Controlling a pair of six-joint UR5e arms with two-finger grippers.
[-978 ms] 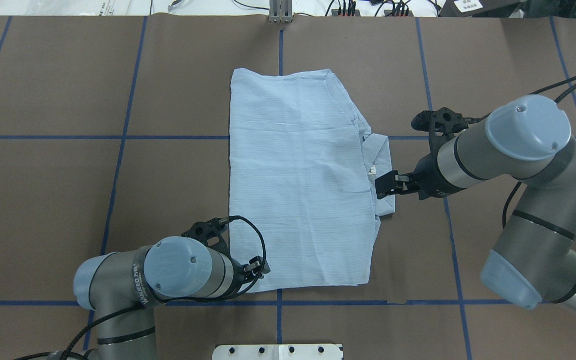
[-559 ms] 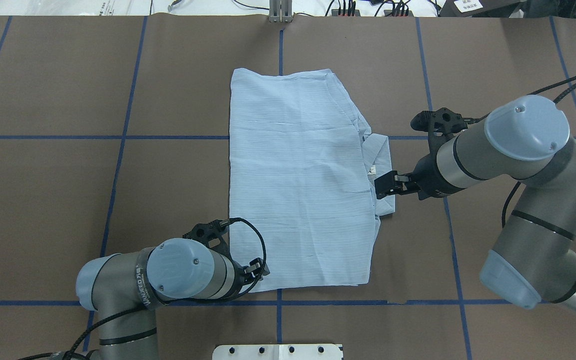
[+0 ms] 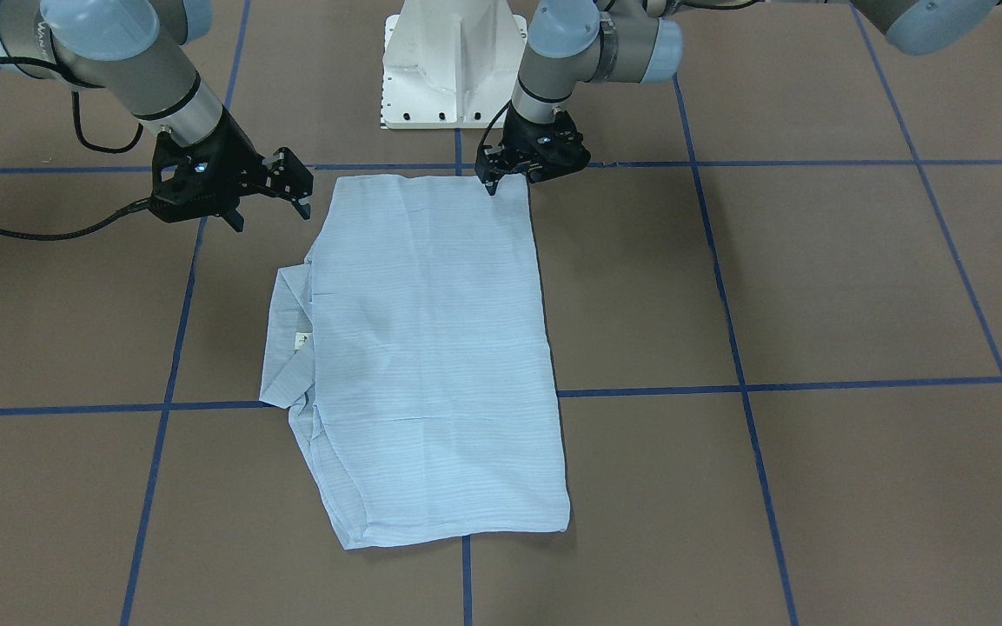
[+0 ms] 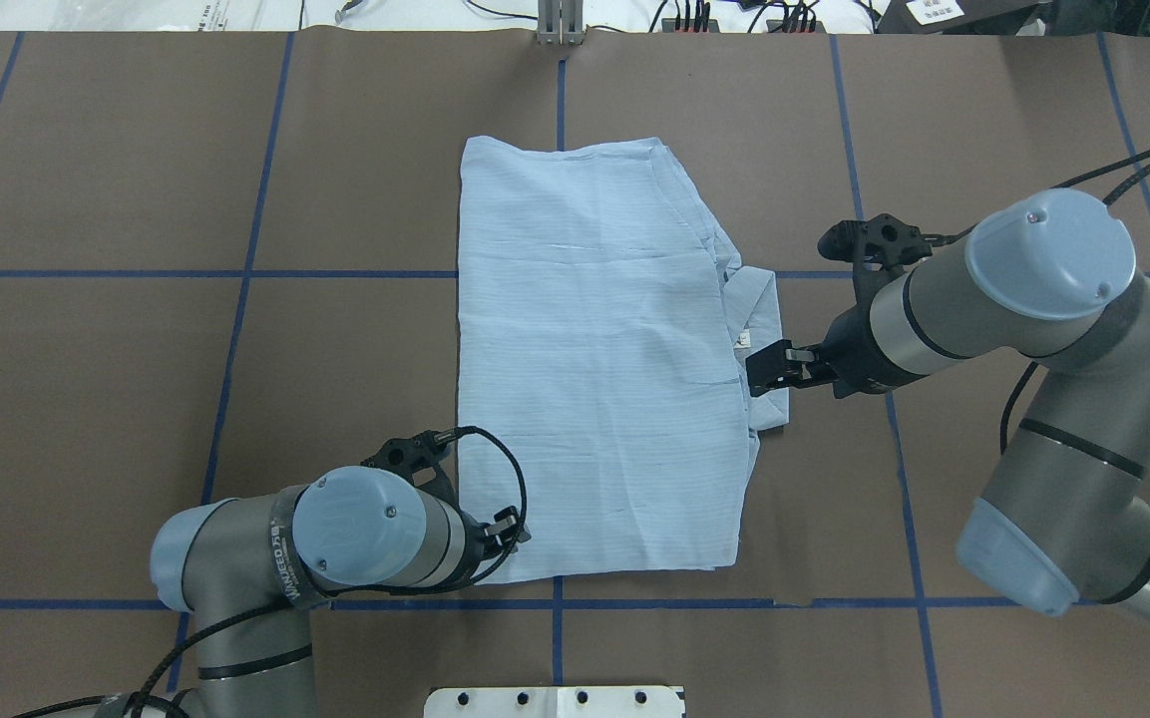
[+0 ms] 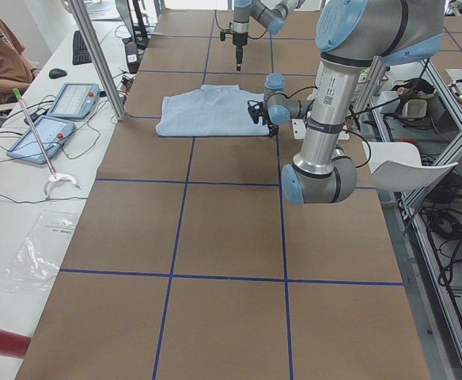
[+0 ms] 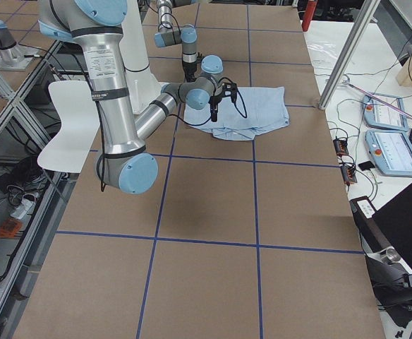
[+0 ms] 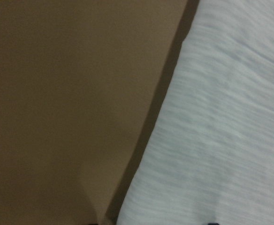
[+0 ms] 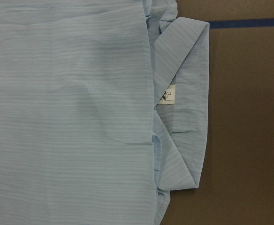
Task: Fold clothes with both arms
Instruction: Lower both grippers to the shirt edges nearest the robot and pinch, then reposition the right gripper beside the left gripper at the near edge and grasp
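A robotics lab is shown by a left arm [image 4: 355, 543] and a right arm [image 4: 1033, 269] at a white pedestal [image 3: 453, 69], a table [image 4: 86, 419] laid with brown sheeting and gridded in blue tape [image 4: 86, 273], aluminium posts [image 5: 98, 59], and teach pendants [image 5: 71, 100] set out on a side bench [image 5: 9, 237]

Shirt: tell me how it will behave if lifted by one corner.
Likely floppy: the shirt lies flat in thin folded layers with soft creases, so a lifted corner would probably drape and the layers peel apart. Probably light, being thin cloth. The collar looks slightly stiffer, holding its folded edge.
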